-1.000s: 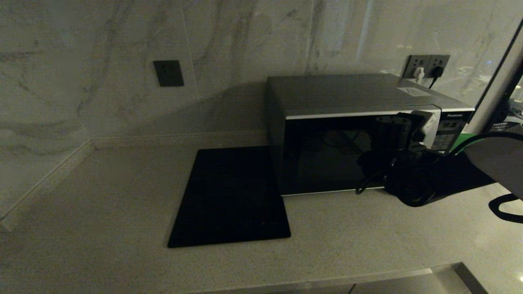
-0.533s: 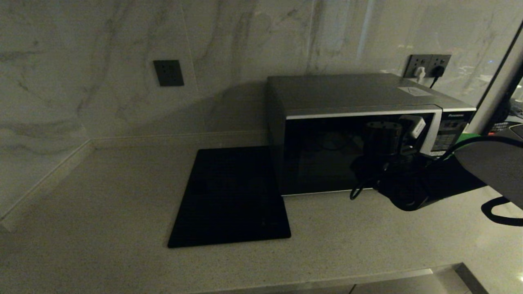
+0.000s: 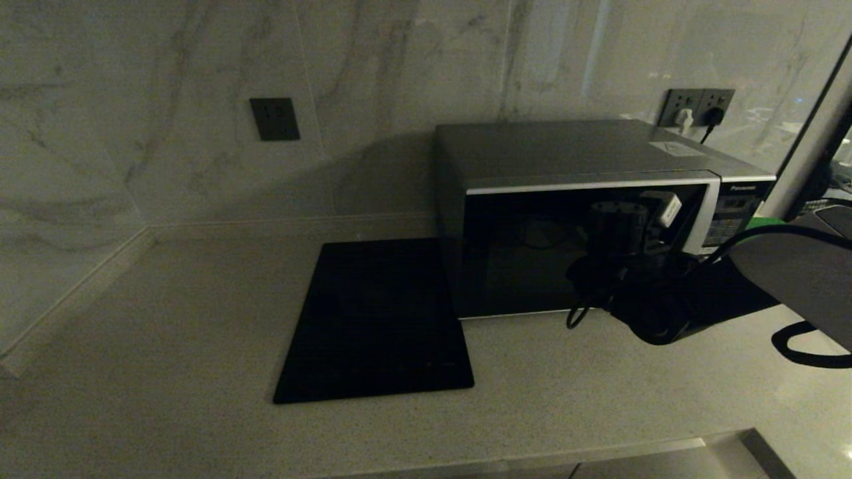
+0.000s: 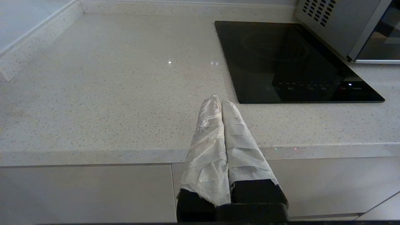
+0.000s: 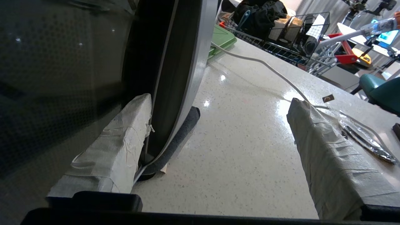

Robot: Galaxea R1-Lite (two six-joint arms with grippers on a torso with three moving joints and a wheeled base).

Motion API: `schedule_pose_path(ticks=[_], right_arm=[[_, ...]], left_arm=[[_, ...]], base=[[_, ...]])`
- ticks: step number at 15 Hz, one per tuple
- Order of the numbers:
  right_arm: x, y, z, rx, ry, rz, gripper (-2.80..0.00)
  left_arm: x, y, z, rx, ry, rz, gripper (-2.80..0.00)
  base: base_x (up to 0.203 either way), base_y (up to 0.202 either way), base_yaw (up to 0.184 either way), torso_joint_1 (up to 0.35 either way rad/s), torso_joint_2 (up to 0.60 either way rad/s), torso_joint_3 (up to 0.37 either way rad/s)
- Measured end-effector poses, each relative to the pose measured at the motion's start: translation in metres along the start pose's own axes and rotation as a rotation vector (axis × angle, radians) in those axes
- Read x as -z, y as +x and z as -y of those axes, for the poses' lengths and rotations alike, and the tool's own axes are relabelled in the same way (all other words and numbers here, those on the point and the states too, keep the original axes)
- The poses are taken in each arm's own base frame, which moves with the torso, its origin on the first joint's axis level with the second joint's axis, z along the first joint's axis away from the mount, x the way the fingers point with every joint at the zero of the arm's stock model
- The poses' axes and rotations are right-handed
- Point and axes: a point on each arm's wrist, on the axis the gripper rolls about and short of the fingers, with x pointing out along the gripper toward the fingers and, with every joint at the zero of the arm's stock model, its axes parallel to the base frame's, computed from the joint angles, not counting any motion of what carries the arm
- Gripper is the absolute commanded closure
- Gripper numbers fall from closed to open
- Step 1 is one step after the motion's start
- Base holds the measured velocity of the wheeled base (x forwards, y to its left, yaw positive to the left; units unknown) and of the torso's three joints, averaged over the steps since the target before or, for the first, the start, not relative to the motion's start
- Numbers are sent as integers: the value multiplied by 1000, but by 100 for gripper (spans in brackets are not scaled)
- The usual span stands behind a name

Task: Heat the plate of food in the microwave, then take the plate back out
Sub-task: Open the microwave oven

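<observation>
Right gripper (image 5: 218, 109) is seen at the microwave (image 3: 572, 219) door, jaws spread wide, one finger (image 5: 122, 140) apparently tucked behind the handle (image 5: 184, 78); nothing gripped. Left gripper (image 4: 221, 103) parked off the bench (image 4: 109, 93), jaws closed, empty

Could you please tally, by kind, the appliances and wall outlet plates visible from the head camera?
Microwaves: 1, the microwave
Cooktops: 1, the black cooktop
Wall outlet plates: 2, the dark outlet plate and the outlet plate with plugs
Total: 4
</observation>
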Motion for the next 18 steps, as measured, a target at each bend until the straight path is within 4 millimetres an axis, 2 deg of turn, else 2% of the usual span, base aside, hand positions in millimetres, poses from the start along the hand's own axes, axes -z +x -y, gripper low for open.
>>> schedule_pose_path(ticks=[7,18], right_arm=[[-4,25,-4,58,25,-6,-280],[11,40,1,125,-20,-19,-280]], left_arm=[[0,0,0,0,0,0,0],[0,0,0,1,0,0,0]], base=[[0,0,0,0,0,0],[0,0,0,0,0,0]])
